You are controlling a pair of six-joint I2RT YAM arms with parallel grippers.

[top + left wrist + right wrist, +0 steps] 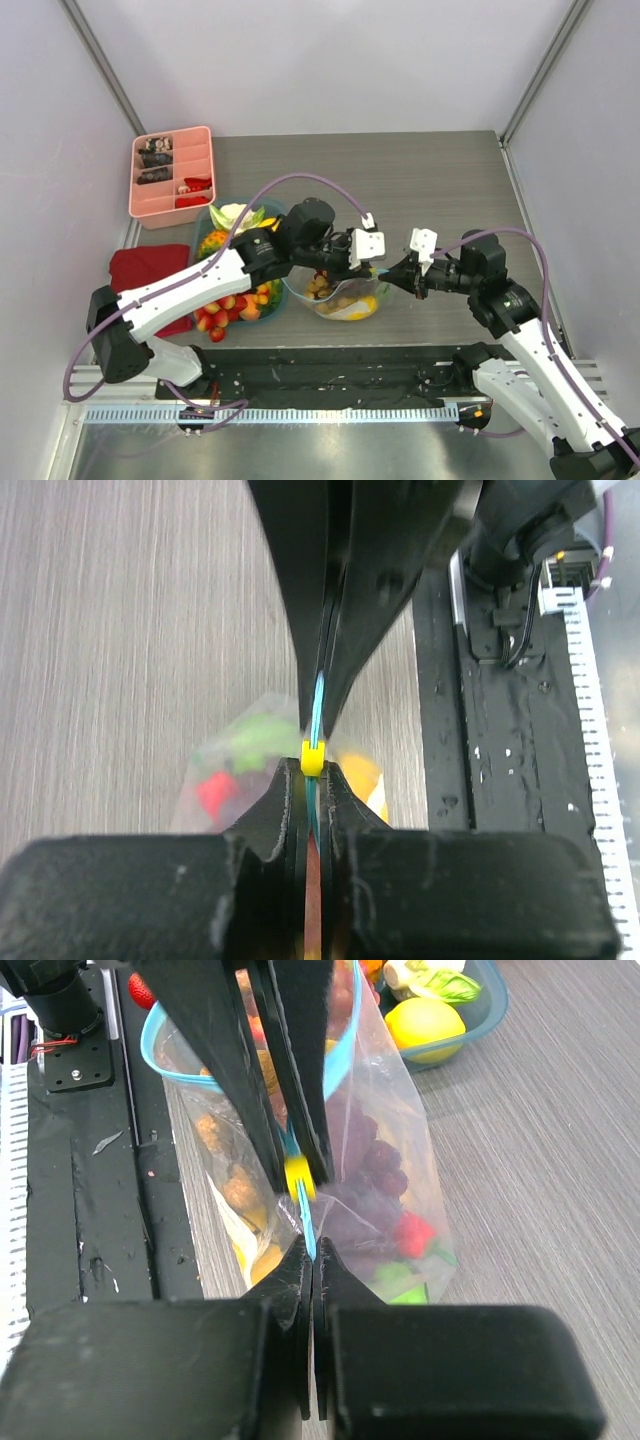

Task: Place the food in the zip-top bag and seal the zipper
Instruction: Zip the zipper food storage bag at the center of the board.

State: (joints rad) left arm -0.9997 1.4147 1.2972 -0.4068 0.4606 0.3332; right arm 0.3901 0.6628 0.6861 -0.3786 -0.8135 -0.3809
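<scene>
Zip-top bag, food seen inside, is held just right of blue tub; zipper is pinched by left gripper and right gripper, both jaws clamped tight on the strip.

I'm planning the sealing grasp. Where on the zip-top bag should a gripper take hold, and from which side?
The teal zipper strip at its mouth, approached end-on from the side, jaws flat on both faces. The strip stands on edge, thin and flat, while the bag below bulges with food.
</scene>
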